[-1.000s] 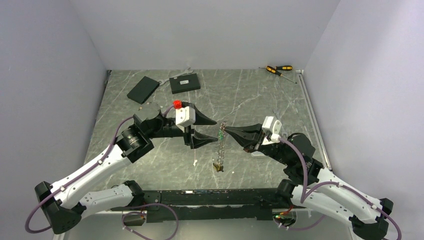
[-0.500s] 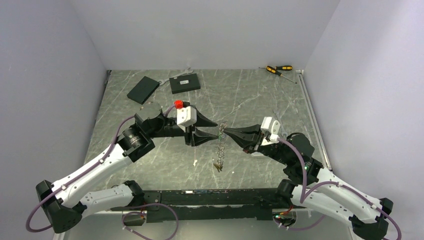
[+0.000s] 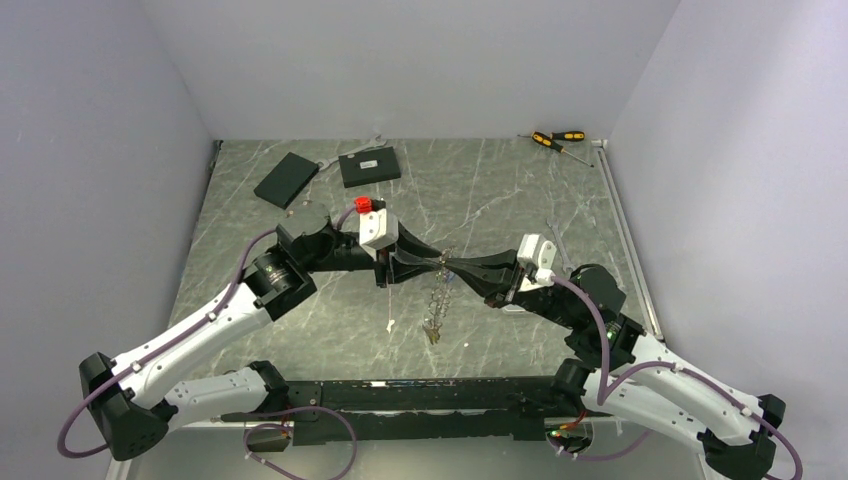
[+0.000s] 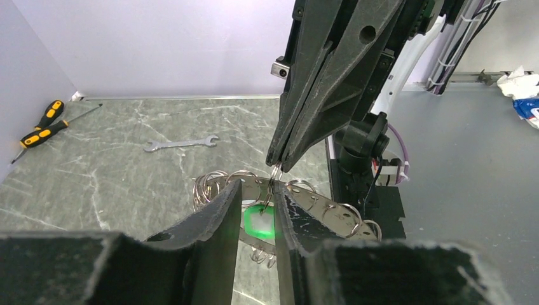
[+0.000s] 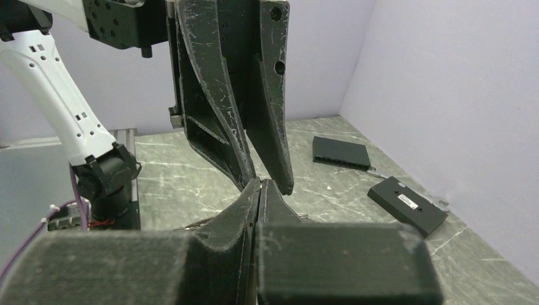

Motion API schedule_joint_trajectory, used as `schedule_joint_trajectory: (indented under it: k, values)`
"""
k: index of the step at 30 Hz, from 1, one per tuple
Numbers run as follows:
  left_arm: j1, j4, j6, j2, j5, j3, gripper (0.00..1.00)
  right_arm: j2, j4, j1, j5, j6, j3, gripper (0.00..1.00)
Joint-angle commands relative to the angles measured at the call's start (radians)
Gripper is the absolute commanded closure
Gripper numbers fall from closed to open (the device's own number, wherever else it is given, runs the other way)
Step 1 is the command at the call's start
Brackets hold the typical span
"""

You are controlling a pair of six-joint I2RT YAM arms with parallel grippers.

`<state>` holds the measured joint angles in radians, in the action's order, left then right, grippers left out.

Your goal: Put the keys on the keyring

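Observation:
The keyring (image 3: 437, 292) hangs edge-on above the table, a metal band with several small split rings (image 4: 318, 206). My right gripper (image 3: 449, 263) is shut on one small ring at its top, as the left wrist view (image 4: 278, 166) shows; its own view (image 5: 260, 183) shows the pads pressed together. My left gripper (image 3: 437, 262) is open with a narrow gap (image 4: 257, 185), and its fingers (image 5: 273, 127) straddle the right gripper's tip and the ring's top. A key's green tag (image 4: 260, 219) shows between them. More keys (image 3: 431, 333) dangle at the ring's bottom.
Two flat black boxes (image 3: 286, 179) (image 3: 369, 167) lie at the back left, also in the right wrist view (image 5: 408, 204). Yellow-and-black screwdrivers (image 3: 556, 140) lie at the back right. A wrench (image 4: 180, 144) lies on the table. A small white bit (image 3: 388, 323) lies left of the ring.
My left gripper has stayed at the top of the keyring and its jaws have narrowed around it. The right gripper has held the ring in place.

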<state>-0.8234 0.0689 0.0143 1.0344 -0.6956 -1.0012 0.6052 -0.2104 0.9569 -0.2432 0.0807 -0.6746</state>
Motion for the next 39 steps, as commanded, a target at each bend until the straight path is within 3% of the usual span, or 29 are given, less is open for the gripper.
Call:
schedule_joint_trajectory:
  k: [1,8,10,13,14,18,23,30,34,39]
  values:
    - [0.0,0.042,-0.008,0.0,-0.021,-0.029,0.71,-0.007,-0.072,0.002,-0.015,-0.008,-0.046,1.0]
    - [0.0,0.057,-0.044,-0.001,-0.032,-0.009,0.68,-0.001,-0.091,0.002,-0.008,-0.002,-0.048,1.0]
    - [0.001,0.063,-0.051,0.0,-0.041,-0.008,0.75,0.001,-0.096,0.002,-0.01,-0.004,-0.049,1.0]
    - [0.0,0.057,-0.052,0.009,-0.056,-0.012,0.98,0.003,-0.107,0.002,-0.011,-0.008,-0.045,1.0]
    - [0.0,0.054,-0.048,0.011,-0.061,-0.015,1.0,0.004,-0.108,0.002,-0.011,-0.009,-0.046,1.0]
    - [0.0,0.015,-0.029,0.016,-0.068,-0.031,1.0,0.004,-0.076,0.002,-0.007,-0.007,-0.052,1.0]
    - [0.001,-0.199,0.106,0.043,-0.046,-0.125,1.0,-0.005,0.115,0.002,0.039,0.058,-0.114,1.0]
    - [0.0,-0.437,0.234,0.11,-0.013,-0.242,1.0,0.017,0.463,0.002,0.075,0.178,-0.27,0.63]
    - [0.0,-0.51,0.277,0.145,-0.003,-0.284,1.0,0.093,0.64,0.002,0.113,0.237,-0.371,0.59]
    - [0.0,-0.532,0.297,0.171,0.017,-0.302,1.0,0.183,0.706,0.002,0.093,0.252,-0.419,0.58]
